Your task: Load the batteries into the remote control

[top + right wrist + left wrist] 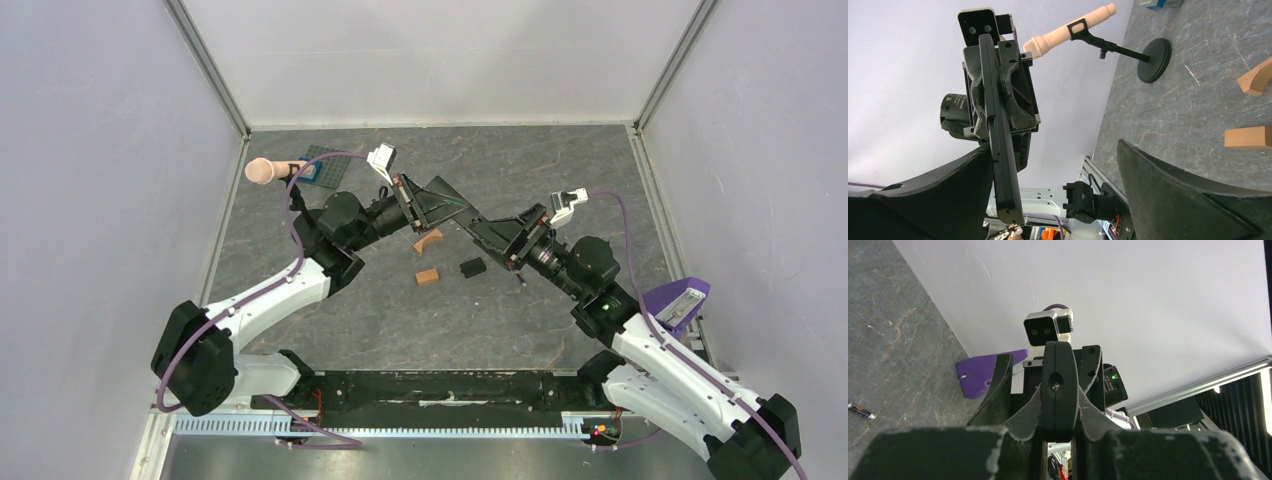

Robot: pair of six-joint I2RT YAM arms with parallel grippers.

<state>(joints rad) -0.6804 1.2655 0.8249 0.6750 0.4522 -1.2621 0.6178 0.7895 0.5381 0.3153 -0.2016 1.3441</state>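
My left gripper [428, 205] is shut on the remote control [466, 218], a slim black bar held above the table and pointing towards my right gripper [482, 229]. In the left wrist view the remote control [1060, 385] is seen end-on, clamped between my left gripper's [1060, 416] pads. In the right wrist view the remote control [998, 135] runs lengthwise between the wide-open fingers of my right gripper [1053, 150], close to the left finger [938, 195]. One battery [860, 411] lies on the table. No battery is in either gripper.
A short black piece [472, 267], a flat orange block [427, 276] and an arched orange block [428, 240] lie under the grippers. A microphone on a stand [270, 171] and a dark grey board [322, 168] are at the back left. A purple tray [680, 300] sits at the right.
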